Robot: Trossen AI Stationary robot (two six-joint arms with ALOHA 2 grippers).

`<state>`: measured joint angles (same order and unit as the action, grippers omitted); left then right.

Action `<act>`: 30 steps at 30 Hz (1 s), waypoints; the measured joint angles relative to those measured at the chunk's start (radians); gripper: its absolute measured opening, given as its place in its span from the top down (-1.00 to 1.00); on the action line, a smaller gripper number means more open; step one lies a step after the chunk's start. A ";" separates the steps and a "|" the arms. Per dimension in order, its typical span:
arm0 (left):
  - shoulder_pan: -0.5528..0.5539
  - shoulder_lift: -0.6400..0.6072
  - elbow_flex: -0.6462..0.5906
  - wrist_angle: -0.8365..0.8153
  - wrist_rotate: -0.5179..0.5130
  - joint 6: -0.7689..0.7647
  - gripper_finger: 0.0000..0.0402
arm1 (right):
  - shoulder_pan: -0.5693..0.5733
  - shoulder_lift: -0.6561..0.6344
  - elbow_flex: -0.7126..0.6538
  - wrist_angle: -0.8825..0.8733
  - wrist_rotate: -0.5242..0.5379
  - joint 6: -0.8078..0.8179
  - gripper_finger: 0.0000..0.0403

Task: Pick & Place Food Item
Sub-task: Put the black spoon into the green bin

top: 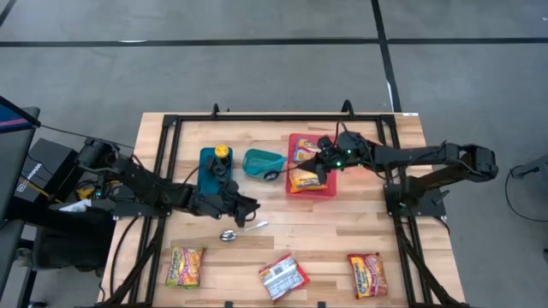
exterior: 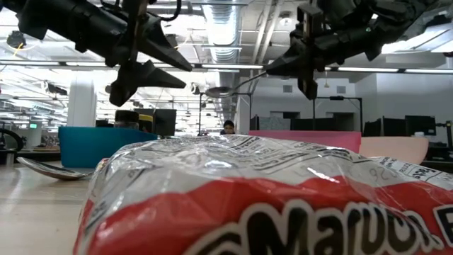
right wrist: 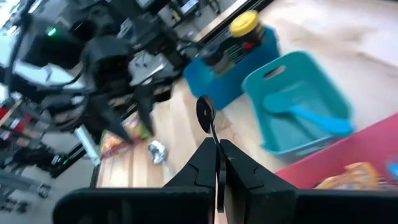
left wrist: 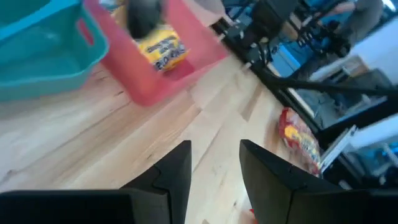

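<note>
My right gripper [right wrist: 217,163] hovers over the red bin [top: 330,190], shut on a thin metal spoon [right wrist: 205,115]. A yellow noodle packet [top: 305,178] lies in that bin. My left gripper [left wrist: 214,163] stands open with nothing between its fingers, above the table's middle [top: 250,205], well above a second spoon [top: 231,233] that lies flat on the wood. Three more noodle packets [top: 186,265], [top: 282,276], [top: 366,274] lie along the near edge; one of them [exterior: 269,198] fills the low view. My right gripper pinches the spoon's handle [right wrist: 216,148] between its two shut fingers. The handle runs straight on ahead of the fingers, and the bowl [exterior: 219,91] is the free end, pointing toward the table's left. The spoon is lifted clear, roughly level.
A teal bin [top: 264,162] with a blue utensil [right wrist: 314,118] inside stands left of the red bin. Farther left, a blue bin [top: 210,171] holds a yellow-lidded bottle [top: 222,152]. A black frame [top: 171,128] rims the table.
</note>
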<state>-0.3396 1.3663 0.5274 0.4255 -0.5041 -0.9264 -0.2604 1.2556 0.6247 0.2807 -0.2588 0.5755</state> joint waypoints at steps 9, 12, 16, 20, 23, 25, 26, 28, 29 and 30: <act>-0.029 0.000 0.000 0.081 0.000 0.263 0.35 | -0.106 0.010 0.045 -0.047 -0.003 0.035 1.00; -0.036 0.001 0.000 0.147 0.000 0.355 0.35 | -0.122 0.009 0.093 -0.104 -0.002 0.036 1.00; -0.036 0.001 0.000 0.204 0.027 0.441 0.35 | -0.143 0.010 0.161 -0.193 -0.003 0.052 1.00; -0.036 0.001 0.000 0.234 0.032 0.511 0.35 | -0.149 0.062 0.218 -0.256 -0.003 0.068 1.00; -0.035 0.001 0.000 0.265 0.031 0.581 0.35 | -0.149 0.136 0.271 -0.271 -0.007 0.077 1.00; -0.035 0.001 0.000 0.296 0.032 0.634 0.35 | -0.149 0.193 0.299 -0.279 -0.033 0.079 1.00; -0.035 0.001 0.000 0.314 0.031 0.664 0.35 | -0.149 0.223 0.316 -0.285 -0.053 0.080 0.99; -0.035 0.001 0.000 0.358 0.031 0.730 0.35 | -0.149 0.270 0.350 -0.279 -0.081 0.084 0.98; -0.035 0.001 0.000 0.381 0.031 0.764 0.35 | -0.149 0.291 0.365 -0.279 -0.085 0.092 0.98; -0.035 0.001 0.000 0.405 0.031 0.799 0.35 | -0.149 0.311 0.380 -0.272 -0.085 0.102 0.98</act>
<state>-0.3748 1.3674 0.5274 0.8308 -0.4728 -0.1274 -0.4091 1.5667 1.0049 0.0087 -0.3439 0.6777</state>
